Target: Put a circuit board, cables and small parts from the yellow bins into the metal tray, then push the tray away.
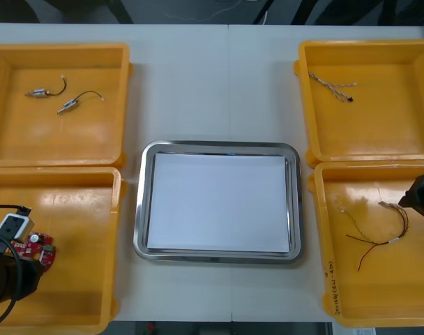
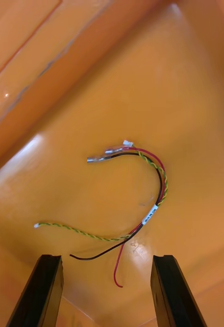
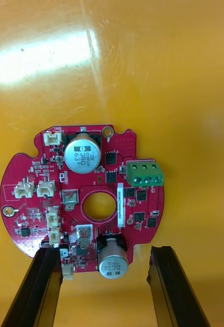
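Here the round red circuit board (image 1: 43,255) lies flat on the floor of the left near bin (image 1: 79,209), at 8 o'clock from the metal tray (image 1: 144,209) and close to that bin's outer wall. The left gripper (image 3: 104,253) hangs right over it with its fingers (image 3: 43,286) spread apart, one on either side of a silver capacitor at the board's edge. One fingertip seems to overlap the board's rim, though I cannot tell whether it touches.

The tray sits at the table's centre, white inside. At 4 o'clock from it, the red and yellow cable (image 1: 393,241) lies curled in the right near bin (image 1: 330,279). The right gripper (image 2: 106,258) hovers above the cable's loose ends, fingers wide and holding nothing.

The left far bin (image 1: 93,132), at 10 o'clock, holds two small metal parts (image 1: 39,92). The right far bin (image 1: 393,132), at 2 o'clock, holds a twisted blue and white cable (image 1: 330,85).
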Available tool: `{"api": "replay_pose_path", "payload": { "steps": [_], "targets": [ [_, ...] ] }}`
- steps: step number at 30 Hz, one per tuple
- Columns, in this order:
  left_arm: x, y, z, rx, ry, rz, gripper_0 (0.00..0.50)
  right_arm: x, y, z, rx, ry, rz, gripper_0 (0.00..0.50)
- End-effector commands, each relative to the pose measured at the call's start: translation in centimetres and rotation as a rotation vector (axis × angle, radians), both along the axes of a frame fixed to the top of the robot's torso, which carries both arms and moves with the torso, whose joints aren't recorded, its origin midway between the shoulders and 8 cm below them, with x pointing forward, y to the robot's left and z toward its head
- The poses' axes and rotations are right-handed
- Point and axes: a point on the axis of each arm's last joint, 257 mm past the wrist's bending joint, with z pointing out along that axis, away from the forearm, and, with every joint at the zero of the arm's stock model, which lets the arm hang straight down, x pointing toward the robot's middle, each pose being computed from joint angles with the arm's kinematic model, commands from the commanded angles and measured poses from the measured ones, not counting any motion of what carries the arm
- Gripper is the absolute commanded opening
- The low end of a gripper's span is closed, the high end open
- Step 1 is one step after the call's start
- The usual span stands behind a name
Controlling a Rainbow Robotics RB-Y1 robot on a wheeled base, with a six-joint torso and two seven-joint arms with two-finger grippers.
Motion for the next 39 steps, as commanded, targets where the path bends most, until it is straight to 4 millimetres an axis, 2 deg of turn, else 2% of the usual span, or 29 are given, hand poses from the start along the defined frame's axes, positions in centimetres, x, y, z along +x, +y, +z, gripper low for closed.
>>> {"api": "replay_pose_path", "payload": {
  "steps": [1,5,7,11,23,30,39],
  "targets": [
    [1.0,-0.1,0.9,0.040,-0.011,-0.074,0.500,0.5,-2.6,1.2,0.001,-0.010,-0.083,0.500],
    [1.2,-0.1,1.1,0.034,-0.014,-0.072,0.500,0.2,-3.1,0.6,0.020,0.009,-0.113,0.500],
    [1.5,-0.1,1.5,0.032,-0.016,-0.070,0.500,0.0,-3.4,-0.3,0.045,0.037,-0.142,0.500],
    [1.6,-0.1,2.3,0.040,-0.011,-0.067,0.500,-0.1,-3.2,-1.4,0.087,0.062,-0.188,0.500],
    [1.3,-0.5,5.9,0.011,0.019,-0.028,0.500,0.0,-1.3,-3.5,0.166,0.079,-0.349,0.500],
    [2.2,0.0,8.5,0.002,0.011,0.042,0.500,0.8,-1.4,-6.3,0.180,0.070,-0.351,0.500],
    [2.9,-0.7,11.6,-0.068,0.000,0.159,0.500,-0.8,-1.9,-8.2,0.173,0.098,-0.364,0.500]
  ]
}}
